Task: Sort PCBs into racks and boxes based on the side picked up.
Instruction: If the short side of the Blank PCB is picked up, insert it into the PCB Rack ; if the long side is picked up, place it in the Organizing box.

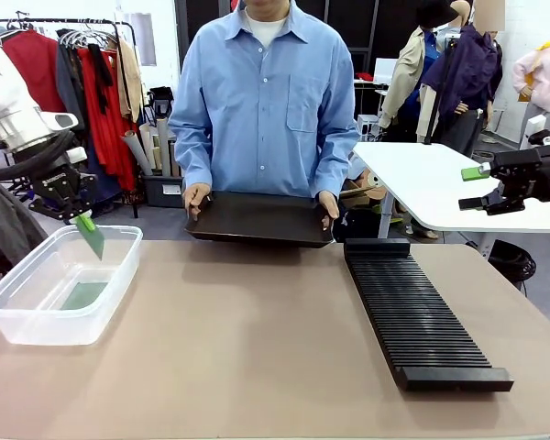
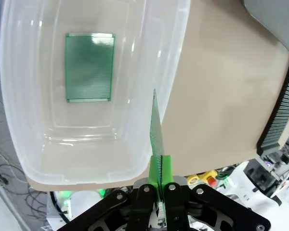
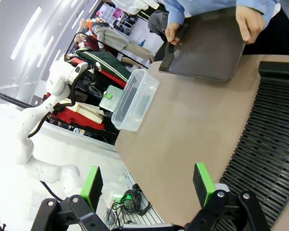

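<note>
On a tan table point(image 1: 257, 348), the left gripper point(image 2: 159, 174) pinches a thin green circuit board point(image 2: 156, 130) above the clear plastic tub point(image 1: 37, 325); its wrist view reveals another board point(image 2: 89, 67) lying inside. The right gripper point(image 3: 147, 184) hangs spread, empty, over the long black slotted rack point(image 1: 417, 316). A person holds a flat black tray point(image 1: 259, 219).

1. Tub point(image 1: 37, 316): clear translucent plastic, smooth, glossy highlights on walls and rim.
2. PCB lying in the tub point(image 2: 89, 67): green board, fine perforated grid, slight sheen.
3. PCB held on edge point(image 2: 156, 132): same green perforated finish.
4. Rack point(image 1: 417, 316): black, matt, ribbed plastic-looking surface.
5. Tray point(image 1: 257, 218): black, smooth, dull sheen.
6. Table point(image 1: 238, 357): beige, matt, even top.
7. Left gripper point(image 2: 160, 180): black matt body, green pads.
8. Person's shirt point(image 1: 266, 101): light blue woven cloth.
</note>
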Motion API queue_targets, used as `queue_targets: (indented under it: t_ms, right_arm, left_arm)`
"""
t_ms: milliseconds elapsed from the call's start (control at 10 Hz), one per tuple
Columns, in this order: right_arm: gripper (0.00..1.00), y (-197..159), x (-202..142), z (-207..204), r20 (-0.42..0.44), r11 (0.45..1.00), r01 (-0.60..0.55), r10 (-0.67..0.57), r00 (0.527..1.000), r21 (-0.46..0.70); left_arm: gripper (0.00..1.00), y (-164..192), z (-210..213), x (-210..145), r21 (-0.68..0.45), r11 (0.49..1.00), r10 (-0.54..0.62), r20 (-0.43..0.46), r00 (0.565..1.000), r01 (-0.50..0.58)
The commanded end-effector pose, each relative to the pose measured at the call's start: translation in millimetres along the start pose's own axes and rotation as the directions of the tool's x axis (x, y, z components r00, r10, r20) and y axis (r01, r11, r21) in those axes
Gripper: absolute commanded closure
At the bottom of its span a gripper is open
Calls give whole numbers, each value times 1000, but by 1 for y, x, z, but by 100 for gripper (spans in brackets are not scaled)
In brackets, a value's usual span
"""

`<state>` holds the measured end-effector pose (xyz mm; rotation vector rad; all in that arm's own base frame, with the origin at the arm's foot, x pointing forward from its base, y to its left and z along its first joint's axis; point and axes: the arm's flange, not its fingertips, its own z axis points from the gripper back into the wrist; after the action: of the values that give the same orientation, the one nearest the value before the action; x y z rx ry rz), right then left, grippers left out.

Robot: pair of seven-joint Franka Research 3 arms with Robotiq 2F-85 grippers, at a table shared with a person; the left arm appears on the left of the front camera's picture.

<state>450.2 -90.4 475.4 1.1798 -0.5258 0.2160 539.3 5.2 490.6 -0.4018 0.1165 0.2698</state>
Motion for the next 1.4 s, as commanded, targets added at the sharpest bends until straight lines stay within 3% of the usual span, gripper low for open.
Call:
queue_targets:
  t_ms: [0, 600, 900, 1300]
  right_arm:
    - [0, 2, 2, 1, 3, 1000, -6, 6, 1000, 8]
    - [0, 2, 2, 1, 3, 1000, -6, 6, 1000, 8]
    - [0, 2, 2, 1, 3, 1000, -6, 6, 1000, 8]
    - [0, 2, 2, 1, 3, 1000, -6, 6, 1000, 8]
  left_arm:
    - [100, 3, 0, 4, 42, 998, -52, 19, 998, 51]
    - [100, 26, 3, 15, 98, 970, -225, -3, 974, 224]
    - [100, 54, -16, 26, 20, 938, -347, 27, 938, 346]
    - [100, 76, -37, 54, -96, 904, -412, 66, 909, 417]
